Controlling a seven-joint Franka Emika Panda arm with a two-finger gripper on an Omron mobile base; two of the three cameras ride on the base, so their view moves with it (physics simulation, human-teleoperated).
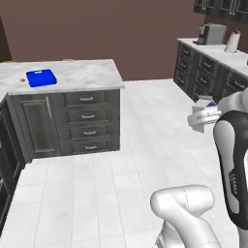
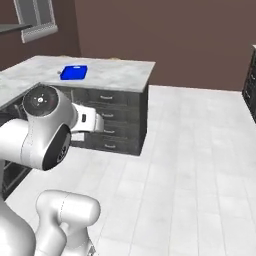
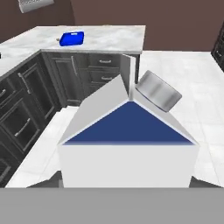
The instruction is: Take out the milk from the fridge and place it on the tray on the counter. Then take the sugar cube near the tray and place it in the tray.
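The milk carton (image 3: 127, 144) is out of the fridge and rides in the claw (image 1: 206, 115), carried above the white tiled floor, well apart from the worktop (image 1: 87, 75). In the hand view the carton sits right up against the camera, its blue gable panel and silver cap toward the lens, which suits jaws closed on its sides partway open; the fingertips themselves are hidden behind it. In the left base view it shows as a small white box at the end of the arm. The blue tray (image 1: 41, 78) lies flat on the worktop toward its far left end, bare, with nothing in it. The sugar cube (image 1: 22, 79) is a tiny tan speck just beside the tray's left edge, apart from it, on the marble. So the first fetch is roughly half done: the carton is taken and in transit, but setting it down in the tray remains, and the cube has not been touched.
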